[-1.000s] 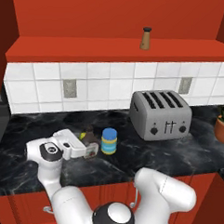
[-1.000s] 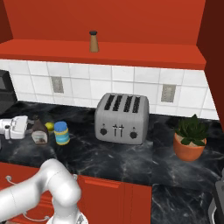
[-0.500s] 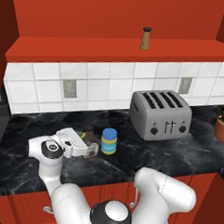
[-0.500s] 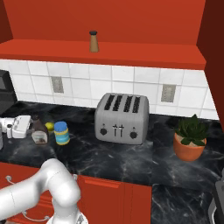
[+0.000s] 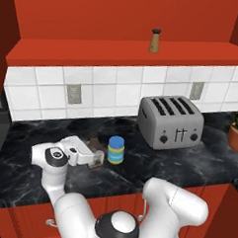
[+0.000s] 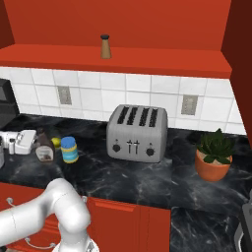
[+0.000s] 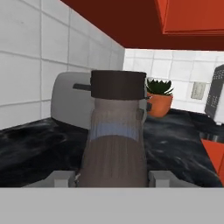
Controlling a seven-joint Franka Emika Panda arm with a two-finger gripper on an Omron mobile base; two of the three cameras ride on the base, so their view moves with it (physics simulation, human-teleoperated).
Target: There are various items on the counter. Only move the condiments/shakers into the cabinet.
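I see the small tan shaker (image 5: 154, 41) standing upright on the cabinet (image 5: 124, 54) shelf. On the counter (image 5: 197, 164), my pincer (image 5: 95, 158) has closed partway around the upright dark brown bottle (image 7: 114, 135), beside the blue-capped yellow jar (image 5: 116, 150).

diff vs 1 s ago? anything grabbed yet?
The gripper has slid a little toward the blue-capped yellow jar and closed in around the dark brown bottle, which stands on the counter, not lifted. The jar, toaster, potted plant and the tan shaker in the cabinet haven't moved.
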